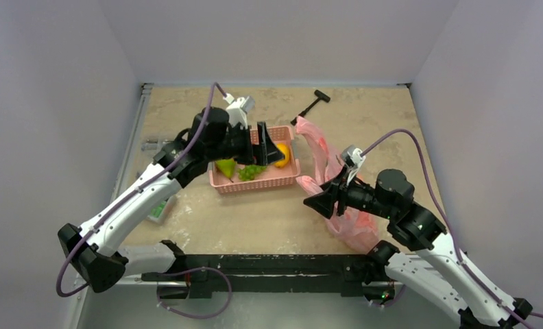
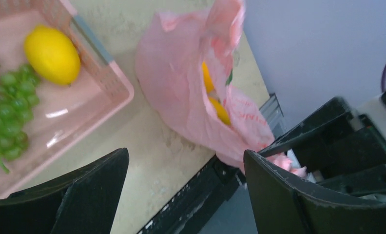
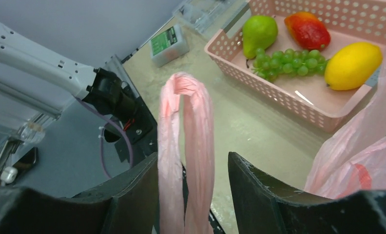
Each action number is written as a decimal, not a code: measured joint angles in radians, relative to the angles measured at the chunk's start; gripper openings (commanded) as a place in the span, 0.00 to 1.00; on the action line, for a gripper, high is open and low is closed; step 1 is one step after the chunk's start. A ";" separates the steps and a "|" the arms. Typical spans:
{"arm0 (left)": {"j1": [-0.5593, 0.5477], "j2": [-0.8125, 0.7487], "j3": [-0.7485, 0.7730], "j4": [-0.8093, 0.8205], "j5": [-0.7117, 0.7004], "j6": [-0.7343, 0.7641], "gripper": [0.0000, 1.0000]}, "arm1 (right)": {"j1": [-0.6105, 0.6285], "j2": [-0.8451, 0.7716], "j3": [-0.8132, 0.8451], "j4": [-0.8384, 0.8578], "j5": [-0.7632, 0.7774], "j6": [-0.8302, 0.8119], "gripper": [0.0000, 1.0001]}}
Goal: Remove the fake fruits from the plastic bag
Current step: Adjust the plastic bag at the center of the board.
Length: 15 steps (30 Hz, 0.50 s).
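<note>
The pink plastic bag (image 1: pixel 337 185) lies crumpled right of the rigid pink basket (image 1: pixel 255 184). Yellow fruit (image 2: pixel 219 108) shows through its open mouth in the left wrist view. An orange-yellow oval fruit (image 3: pixel 353 66) and a red fruit (image 3: pixel 308 30) lie in the basket. My left gripper (image 1: pixel 269 147) hovers over the basket's right part, open and empty (image 2: pixel 186 170). My right gripper (image 1: pixel 311 200) is at the bag's near left side. Its jaws stand apart with a bag handle loop (image 3: pixel 186 122) between them, touching the left finger, with a gap to the right one.
A green pear (image 3: pixel 259 31) and a green grape bunch (image 3: pixel 283 61) share the basket. A green-and-white box (image 1: pixel 160 209) lies near the left edge. A black-handled tool (image 1: pixel 313 103) lies at the back. The black rail (image 1: pixel 255 264) runs along the near edge.
</note>
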<state>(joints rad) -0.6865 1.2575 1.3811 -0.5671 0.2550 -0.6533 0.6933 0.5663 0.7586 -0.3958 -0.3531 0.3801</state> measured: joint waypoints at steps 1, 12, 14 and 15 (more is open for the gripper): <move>-0.002 -0.024 -0.063 0.030 0.016 -0.022 0.84 | 0.000 0.008 0.000 0.000 -0.012 0.000 0.49; -0.036 0.087 -0.463 0.404 0.153 -0.280 0.85 | 0.000 0.024 -0.100 0.055 -0.161 0.038 0.02; -0.064 0.147 -0.447 0.478 0.154 -0.304 0.85 | 0.000 0.011 -0.143 0.055 -0.163 0.044 0.00; -0.079 0.180 -0.435 0.503 0.155 -0.314 0.87 | 0.000 0.007 -0.152 0.050 -0.163 0.045 0.00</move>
<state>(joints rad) -0.7650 1.4376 0.9466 -0.0643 0.4103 -0.9668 0.6937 0.5735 0.6064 -0.3458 -0.5159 0.4252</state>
